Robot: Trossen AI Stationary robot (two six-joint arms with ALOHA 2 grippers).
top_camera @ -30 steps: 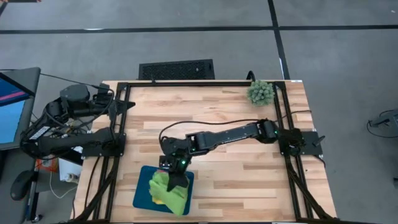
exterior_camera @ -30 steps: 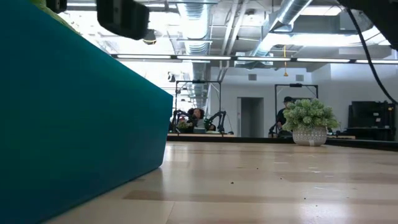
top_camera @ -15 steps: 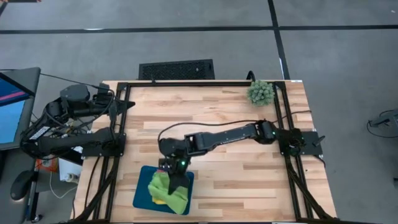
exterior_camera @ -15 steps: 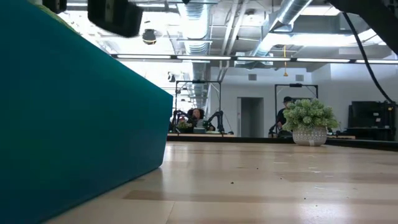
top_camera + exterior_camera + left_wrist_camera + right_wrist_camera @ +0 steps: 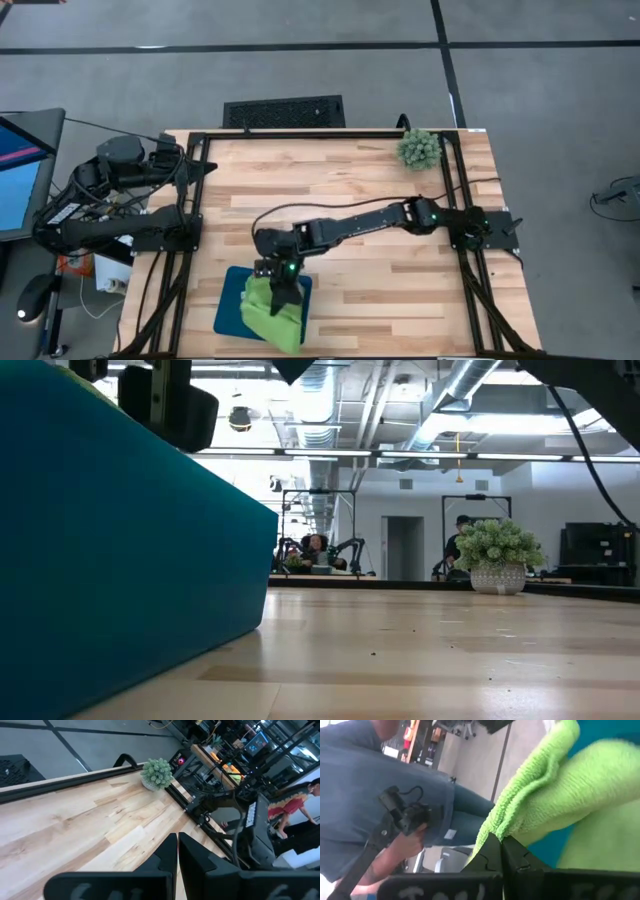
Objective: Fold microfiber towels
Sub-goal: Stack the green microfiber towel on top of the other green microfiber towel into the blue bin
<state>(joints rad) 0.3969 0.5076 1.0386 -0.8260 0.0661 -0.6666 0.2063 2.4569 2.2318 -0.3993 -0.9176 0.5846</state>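
Note:
A dark teal tray [image 5: 228,305] sits near the table's near edge, left of centre. Its wall fills the left of the low view [image 5: 120,580]. A pile of lime green microfiber towels [image 5: 272,315] lies in it. The yellow and pink towels are hidden. My right gripper [image 5: 283,298] is over the pile, shut on the top green towel [image 5: 555,775], and shows at the top of the low view [image 5: 165,400]. My left gripper [image 5: 177,845] is shut and empty, parked at the table's far left [image 5: 205,170]. My right gripper pinches a thick rolled edge of the top green towel [image 5: 492,827] between its two fingertips. The fingers slant down from the table's far side toward the near edge. The towel is held up by the gripper and reaches out past the tray's near edge. Whether it holds one layer or several, I cannot tell.
A small spiky green plant [image 5: 418,148] stands at the far right corner and shows in the low view [image 5: 497,555]. Bare wood lies between tray and plant. A person in a blue shirt [image 5: 385,785] stands beyond the table's near edge.
My right gripper has gone toward the table's near edge and down over the tray, staying shut. The green towel has been drawn with it across the pile and now covers the yellow towel that showed at the pile's near left.

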